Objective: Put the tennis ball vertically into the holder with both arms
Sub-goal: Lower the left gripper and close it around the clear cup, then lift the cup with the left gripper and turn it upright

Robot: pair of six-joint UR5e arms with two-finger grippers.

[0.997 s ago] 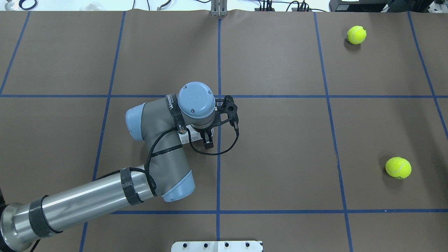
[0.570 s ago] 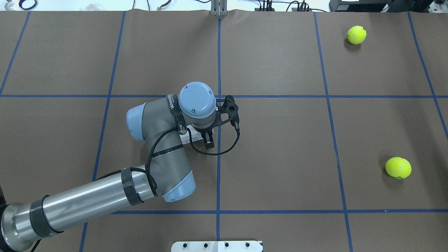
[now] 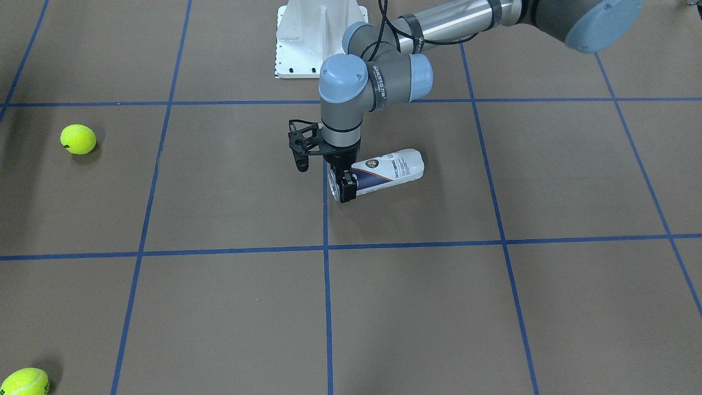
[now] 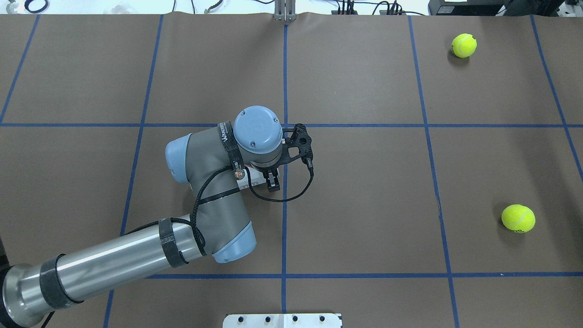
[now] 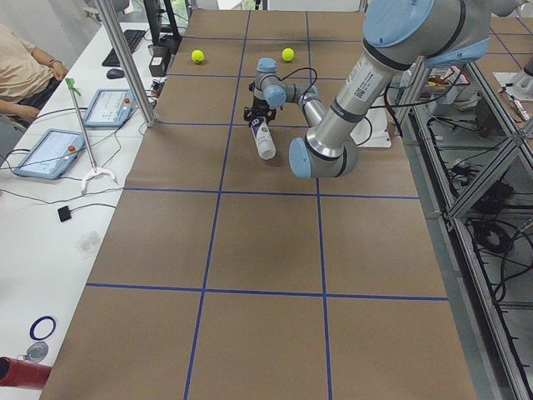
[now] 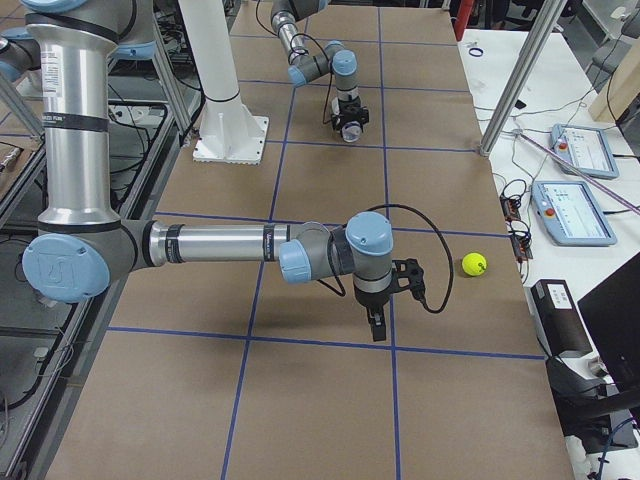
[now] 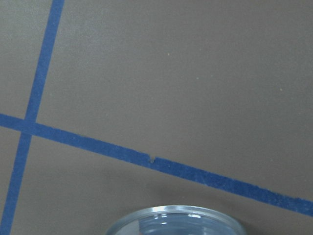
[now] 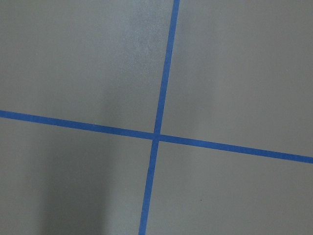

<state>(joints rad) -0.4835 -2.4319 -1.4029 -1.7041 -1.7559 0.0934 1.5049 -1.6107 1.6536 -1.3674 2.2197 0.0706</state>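
Observation:
The holder, a clear can with a white and navy label, lies on its side near the table's middle. My left gripper points straight down and its black fingers close across the holder near its open end. The left arm hides most of the holder in the overhead view, where the left gripper shows below the wrist. The holder's clear rim shows at the bottom of the left wrist view. Two tennis balls lie far right. My right gripper hangs over the table near one ball; I cannot tell if it is open.
The white pedestal base stands at the robot's side of the table. Blue tape lines cross the brown table cover. The right wrist view shows only a tape crossing. Operators' tablets lie on a side bench.
The left wrist has shifted slightly right and away from the robot, and the visible finger moved with it. Less of the holder's label shows beneath the arm. The balls have not moved.

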